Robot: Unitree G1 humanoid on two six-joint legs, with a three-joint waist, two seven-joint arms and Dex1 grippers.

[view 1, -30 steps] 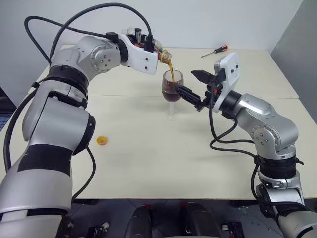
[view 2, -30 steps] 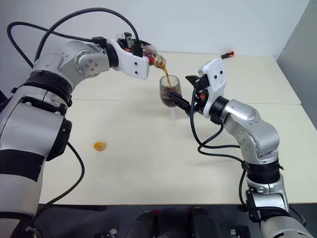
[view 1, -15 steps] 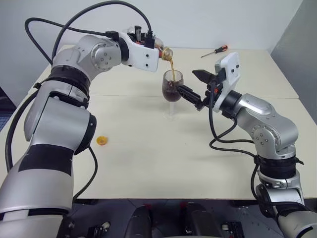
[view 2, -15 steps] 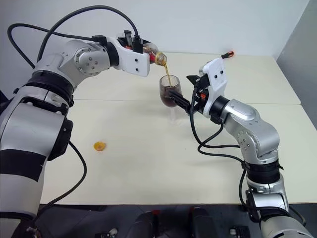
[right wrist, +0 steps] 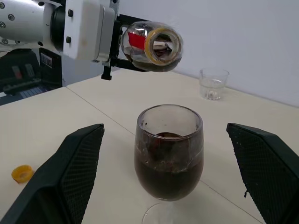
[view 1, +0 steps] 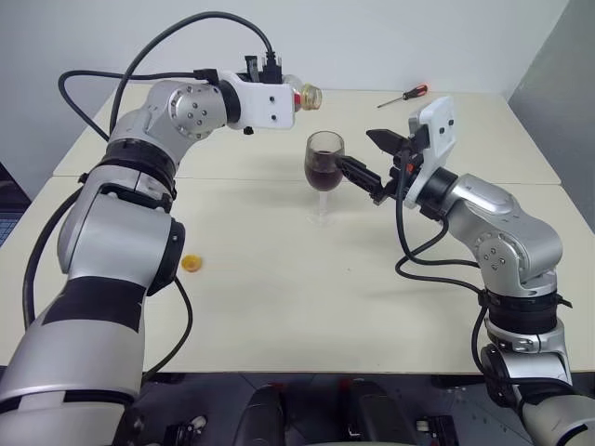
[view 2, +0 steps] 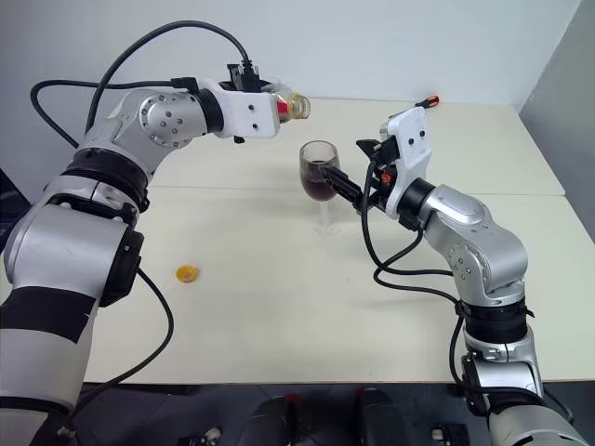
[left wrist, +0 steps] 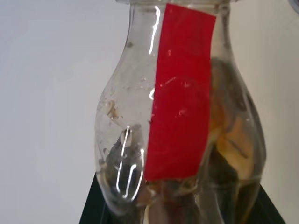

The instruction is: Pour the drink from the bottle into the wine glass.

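A: So where's the bottle (view 1: 299, 93)?
B: Clamped in the left gripper (view 1: 279, 89), lying level at 11 o'clock above the wine glass (view 1: 324, 172). Right gripper (view 1: 372, 160) gapes empty just short of its bowl.

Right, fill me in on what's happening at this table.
The left gripper holds the bottle on its side above the wine glass; no liquid is running from its mouth. The glass stands on the table, partly filled with the dark drink. The right gripper waits open just short of the bowl without touching. The orange cap lies on the table.
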